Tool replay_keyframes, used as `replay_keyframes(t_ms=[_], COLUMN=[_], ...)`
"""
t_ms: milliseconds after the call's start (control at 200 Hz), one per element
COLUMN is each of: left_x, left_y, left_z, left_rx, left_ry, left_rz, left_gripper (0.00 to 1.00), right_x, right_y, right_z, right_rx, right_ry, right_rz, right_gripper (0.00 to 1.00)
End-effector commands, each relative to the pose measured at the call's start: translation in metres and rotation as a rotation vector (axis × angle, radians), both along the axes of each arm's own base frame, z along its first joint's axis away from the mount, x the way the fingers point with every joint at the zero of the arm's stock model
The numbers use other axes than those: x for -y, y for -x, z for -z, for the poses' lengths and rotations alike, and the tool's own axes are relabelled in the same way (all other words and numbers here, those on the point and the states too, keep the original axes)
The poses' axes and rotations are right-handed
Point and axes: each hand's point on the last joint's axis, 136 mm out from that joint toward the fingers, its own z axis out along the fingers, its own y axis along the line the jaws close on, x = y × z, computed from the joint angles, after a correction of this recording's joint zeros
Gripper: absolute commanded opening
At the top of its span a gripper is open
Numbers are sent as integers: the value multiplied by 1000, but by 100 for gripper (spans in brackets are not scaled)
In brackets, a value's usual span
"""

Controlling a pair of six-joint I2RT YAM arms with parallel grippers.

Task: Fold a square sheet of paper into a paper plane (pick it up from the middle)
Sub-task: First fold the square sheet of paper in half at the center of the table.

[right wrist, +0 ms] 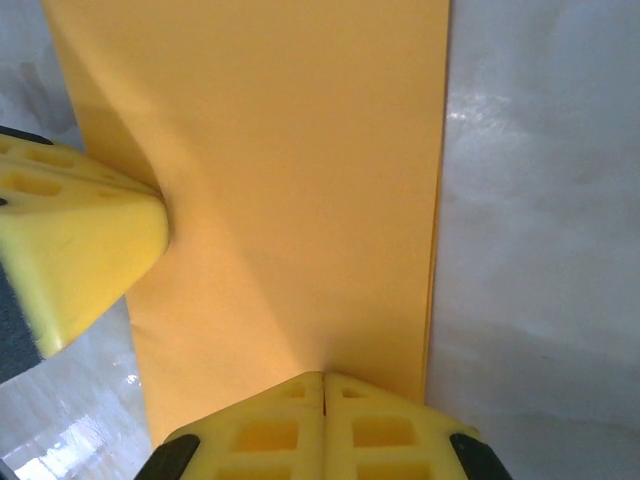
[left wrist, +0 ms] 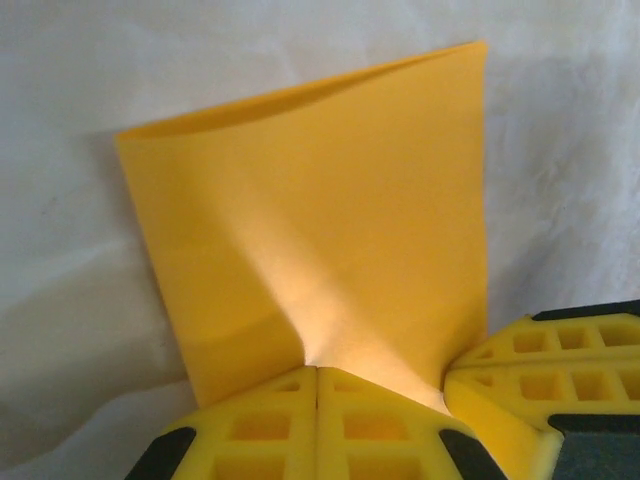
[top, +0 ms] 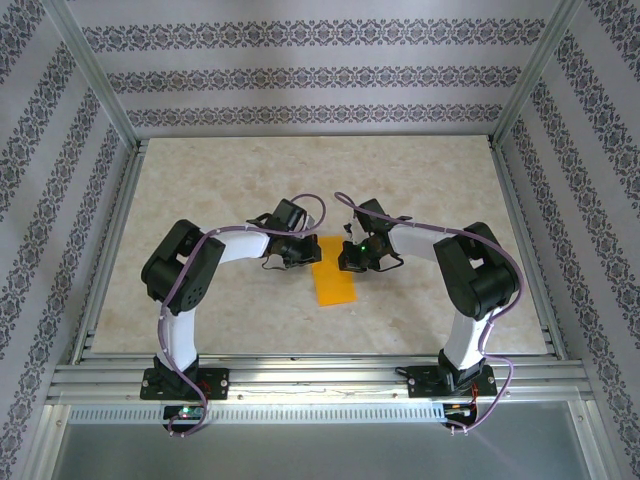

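At the near edge of the table (top: 240, 170), the two arm bases sit bolted to a metal rail (top: 320, 378). The left arm (top: 180, 268) and the right arm (top: 478, 272) bend inward toward each other and meet over the middle of the table. Between their tips lies the sheet of paper (top: 335, 278), orange-yellow, showing as an upright rectangle and resting flat on the pale surface. In the left wrist view the left pincer (left wrist: 317, 395) has its yellow fingers pressed together, pinching the near edge of the sheet; the paper puckers into creases that run to the fingertips, and its far edge lifts slightly off the table. The other arm's yellow fingers touch the sheet at the lower right corner of that view. In the right wrist view the right pincer (right wrist: 323, 398) is likewise pressed together on the sheet's near edge, with the left arm's yellow finger touching the paper from the left. A double layer shows along the sheet's right edge there. Beyond the arms the table runs on to patterned walls (top: 300, 75).
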Motion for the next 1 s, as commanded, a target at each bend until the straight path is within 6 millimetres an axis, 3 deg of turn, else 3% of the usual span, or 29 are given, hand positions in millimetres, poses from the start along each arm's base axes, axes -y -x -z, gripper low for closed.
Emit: replay_keyframes(t_ms=[0, 265, 390, 630, 899, 994], left_x=[-26, -10, -9, -15, -38, -44], left_y=[14, -1, -13, -27, -25, -26], left_z=[34, -6, -14, -1, 24, 22], left_rx=[-65, -1, 12, -1, -37, -27], left_ry=[-122, -39, 5, 36, -67, -95], left_rz=[-15, 9, -6, -40, -103, -118], left_gripper=[0, 0, 0, 0, 0, 0], right_x=[21, 20, 20, 20, 22, 22], right_y=[22, 21, 21, 22, 25, 25], right_z=[23, 22, 22, 23, 26, 26], right_rx=[-79, -78, -76, -81, -91, -91], right_ry=[90, 91, 92, 90, 93, 94], right_rz=[14, 12, 13, 13, 14, 12], right_gripper=[0, 0, 0, 0, 0, 0])
